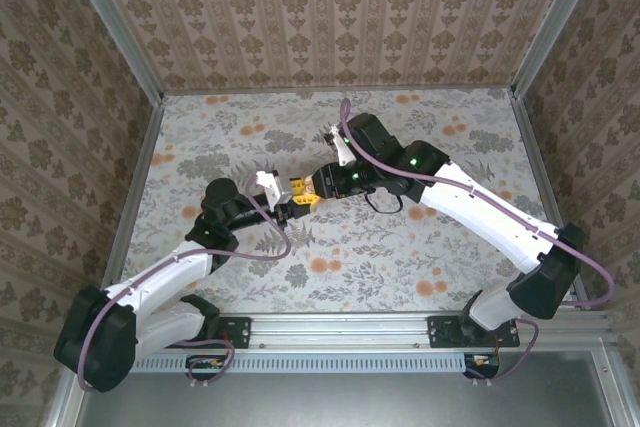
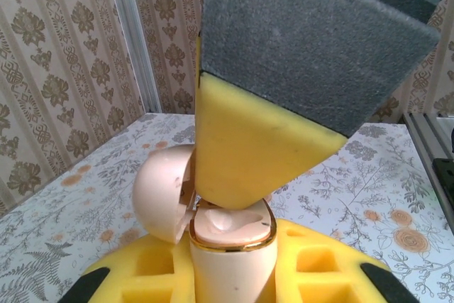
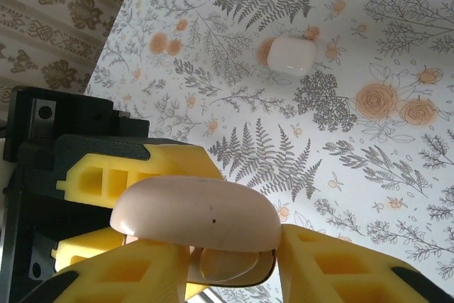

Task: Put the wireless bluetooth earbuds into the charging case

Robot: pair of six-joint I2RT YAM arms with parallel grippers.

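Charging case (image 2: 230,235), lid open, sat clamped in my left gripper (image 2: 230,282) over the middle of the tabletop (image 1: 400,257). The right gripper (image 3: 237,274), jaws parted, hovered at its mouth. Whether the earbuds were seated I couldn't tell. Beyond lay a white rounded box (image 3: 291,54).

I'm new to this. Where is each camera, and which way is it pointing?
Top external: fixed above and behind the arms, looking down on the table; both arms show, left gripper and right gripper tip to tip mid-table.
Left wrist: on the left wrist, looking along its own yellow jaws, shut on the open cream case; one right jaw reaches into it.
Right wrist: on the right wrist, looking past its open jaws at the lid and the table.
Shared: both wrist views show that case.
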